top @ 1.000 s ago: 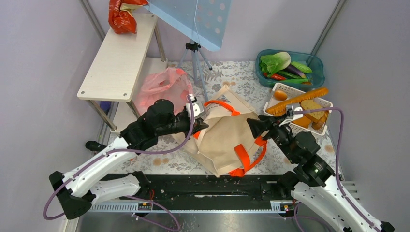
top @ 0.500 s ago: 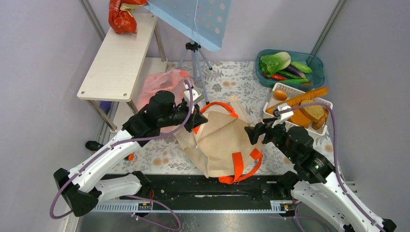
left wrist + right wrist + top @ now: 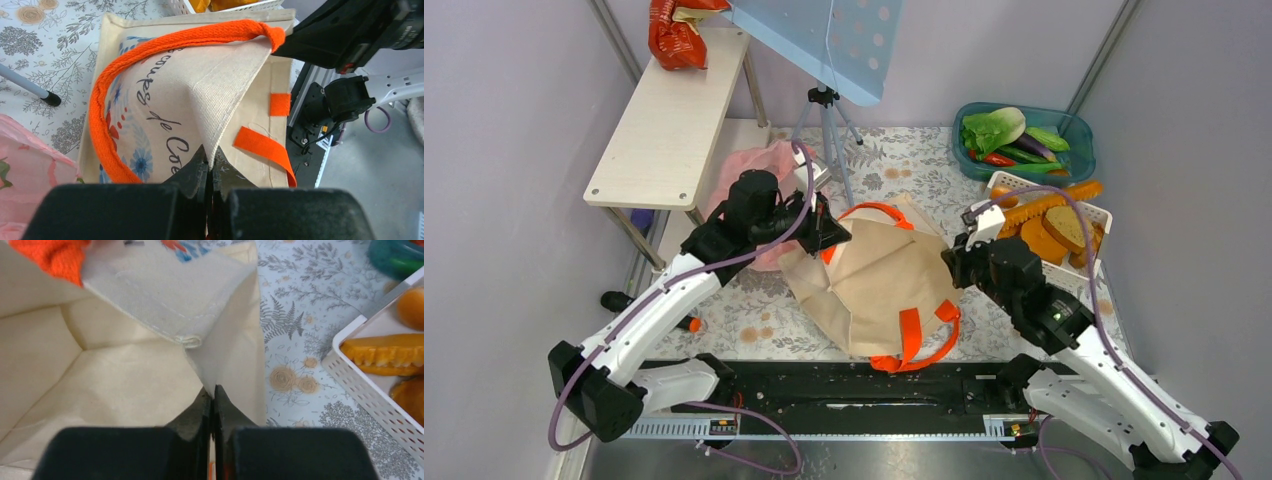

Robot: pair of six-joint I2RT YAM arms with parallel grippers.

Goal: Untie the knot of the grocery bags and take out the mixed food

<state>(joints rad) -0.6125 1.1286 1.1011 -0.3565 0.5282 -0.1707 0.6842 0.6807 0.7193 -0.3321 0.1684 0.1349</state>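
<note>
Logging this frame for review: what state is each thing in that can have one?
Beige floral tote with orange handles: lifted, pinched on both sides, mouth spread.
Left gripper: jaws shut on tote fabric.
Right gripper: jaws shut on tote edge.
Translucent pink plastic grocery bag: crumpled behind the left arm, not held; knot not visible.
Teal tub: holding vegetables.
White slotted basket: holding bread pieces.

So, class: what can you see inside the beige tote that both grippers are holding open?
Inside the tote, the right wrist view shows only bare cream fabric walls and creases. A folded flap covers the upper part, so anything there stays hidden.
</note>
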